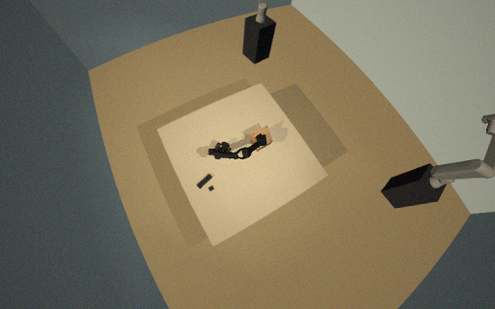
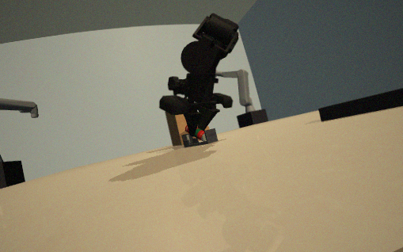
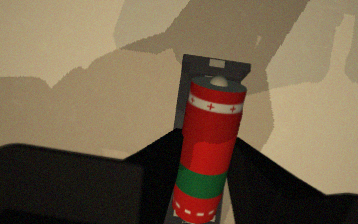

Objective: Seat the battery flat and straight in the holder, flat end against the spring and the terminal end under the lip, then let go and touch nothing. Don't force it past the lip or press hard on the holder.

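The battery (image 2: 200,135) (image 3: 207,155), red with a green band, is held between the fingers. My gripper (image 3: 205,141) is shut on it. The dark grey holder (image 2: 212,135) (image 3: 180,95) is beneath. In the wrist view the battery's metal terminal points toward the holder's far end wall, just short of it, and the battery is slightly skewed to the holder. In the exterior view it slopes, with the green-banded end lower, at the holder's right part. The spring is not clearly seen, and contact with it cannot be told. The top view does not resolve battery or holder.
An orange-brown wedge-like block (image 1: 265,132) (image 2: 173,128) stands close behind the holder. A black bar (image 1: 204,181) (image 2: 374,101) and a small black block (image 1: 211,188) lie farther off on the table. Two grey arms on dark pedestals (image 1: 259,41) (image 1: 412,189) stand beyond the pale table (image 1: 274,189).
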